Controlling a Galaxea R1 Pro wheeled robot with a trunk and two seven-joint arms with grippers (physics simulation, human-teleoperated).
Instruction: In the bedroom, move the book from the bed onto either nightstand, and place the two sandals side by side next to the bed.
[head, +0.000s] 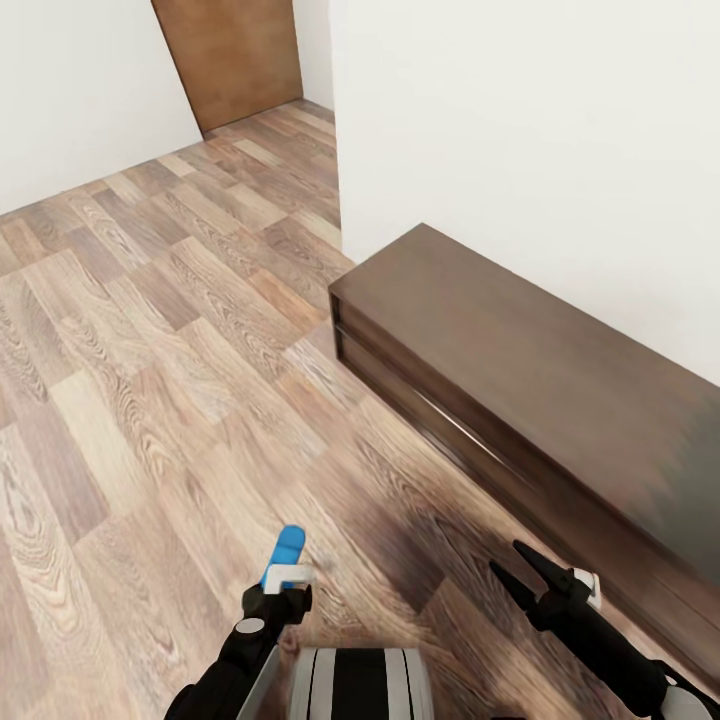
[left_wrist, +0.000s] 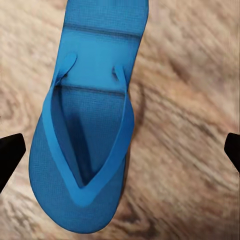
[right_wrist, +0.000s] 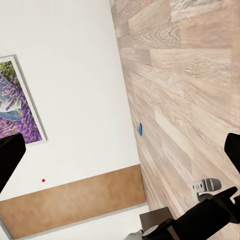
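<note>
My left tool (head: 285, 580) is open above one blue sandal (head: 288, 552), which sticks out ahead of it on the brown plank floor (head: 150, 380). In the left wrist view that sandal (left_wrist: 90, 125) hangs lengthwise between my two black fingertips (left_wrist: 10, 155), toe strap facing the camera, with the wood grain of the floor blurred behind it.

My right tool (head: 520, 570) holds nothing, its two dark fingers (head: 540, 562) spread apart and pointing forward beside a long, low dark brown cabinet (head: 520, 380) that stands against the white wall (head: 520, 130) (its glossy top is bare, its drawer fronts shut).

In the right wrist view a small blue shape (right_wrist: 140, 129), too small to name with certainty, lies on the floor close to a white wall, well apart from me. A framed picture of purple flowers (right_wrist: 15, 105) hangs on that wall above a tan wood panel (right_wrist: 75, 205).
</note>
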